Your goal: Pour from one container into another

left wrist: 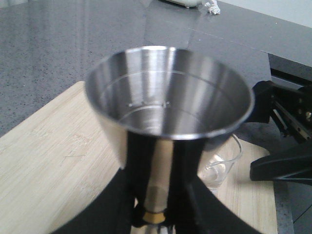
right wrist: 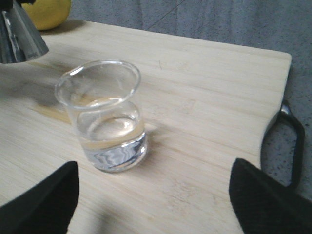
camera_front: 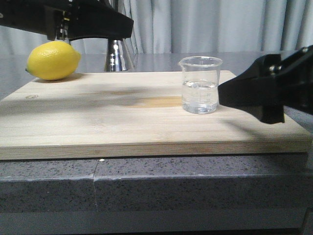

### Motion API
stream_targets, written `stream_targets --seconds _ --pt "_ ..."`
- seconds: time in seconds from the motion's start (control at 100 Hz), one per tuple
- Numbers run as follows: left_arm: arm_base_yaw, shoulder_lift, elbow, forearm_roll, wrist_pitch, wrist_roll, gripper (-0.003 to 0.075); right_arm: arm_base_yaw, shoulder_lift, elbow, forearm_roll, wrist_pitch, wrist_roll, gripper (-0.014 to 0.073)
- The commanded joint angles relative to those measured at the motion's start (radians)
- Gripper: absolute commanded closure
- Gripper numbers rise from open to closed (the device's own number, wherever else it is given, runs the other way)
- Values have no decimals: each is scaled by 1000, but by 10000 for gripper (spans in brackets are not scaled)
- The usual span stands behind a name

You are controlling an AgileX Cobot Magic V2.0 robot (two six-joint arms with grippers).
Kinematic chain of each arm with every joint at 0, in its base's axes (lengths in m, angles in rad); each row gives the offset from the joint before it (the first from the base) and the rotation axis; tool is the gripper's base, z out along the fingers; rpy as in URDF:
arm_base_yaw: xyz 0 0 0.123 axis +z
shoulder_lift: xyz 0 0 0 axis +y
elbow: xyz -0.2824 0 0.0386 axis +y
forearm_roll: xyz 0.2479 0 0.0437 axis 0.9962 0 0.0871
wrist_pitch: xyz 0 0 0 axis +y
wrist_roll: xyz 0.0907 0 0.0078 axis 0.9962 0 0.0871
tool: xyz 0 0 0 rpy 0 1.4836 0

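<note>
- A lemon (camera_front: 53, 60) lies at the far left corner of the wooden board (camera_front: 122, 122), which sits on a grey speckled counter (camera_front: 146, 183).
- The left gripper (left wrist: 155, 214) is clenched on the steel jigger (left wrist: 168, 100), its black fingers (left wrist: 139, 165) pressing either side of the narrow waist, just above the gold band (left wrist: 154, 216).
- In the front view the left arm (camera_front: 73, 19) reaches in along the upper left, and only the jigger's lower cone (camera_front: 116, 56) shows beneath it, beyond the board's far edge; whether that cone rests on the counter or hangs clear of it is hard to tell from this angle.
- The jigger's upper cup looks empty in the left wrist view.
- The glass beaker (camera_front: 199, 84) stands upright on the right half of the board, partly filled with clear liquid (right wrist: 117, 131), its spout turned to the left.
- The right gripper (right wrist: 151, 200) is spread open, its two dark fingertips (right wrist: 44, 200) wide apart, still short of the beaker and not touching it.
- In the front view the right gripper (camera_front: 254, 93) sits just to the right of the beaker, low over the board.
- A dark handle (right wrist: 287, 141) sticks out from the board's right end.
</note>
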Motion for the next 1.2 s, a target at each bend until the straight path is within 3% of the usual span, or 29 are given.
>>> stream_targets --seconds 0.0,0.18,0.44,0.89,1.19 --pt "-9 -47 -30 -61 62 -11 740 1 33 -23 -39 -140 -1 11" --pt "-9 -47 -30 -61 62 -11 740 1 86 -27 -110 -223 67 11" --pt "-9 -47 -30 -61 62 -11 740 1 115 -33 -126 -309 67 11" --pt "-9 -47 -30 -61 62 -11 740 1 122 -87 -157 -284 68 12" --pt "-9 -47 -30 -61 62 -11 740 1 233 -139 -180 -319 68 12"
